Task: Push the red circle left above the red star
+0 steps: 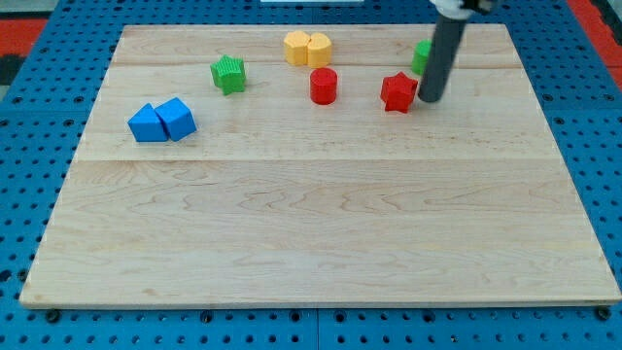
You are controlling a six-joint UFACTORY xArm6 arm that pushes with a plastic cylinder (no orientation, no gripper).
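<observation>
The rod's tip [429,99] rests on the wooden desk [321,233] just to the view's right of the red star [397,92], nearly touching it; this end effector is a bare rod with nothing to spread or pinch. The red circle [324,86] stands to the view's left of the star, apart from it. A green block [421,56] shows partly behind the rod, a yellow block [307,48] sits above the circle, and a green star [228,74] and blue block [161,121] lie farther left.

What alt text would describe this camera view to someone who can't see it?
My tip rests just right of the red star, with the red circle further left. The wooden board also holds a green star, yellow and blue blocks.
</observation>
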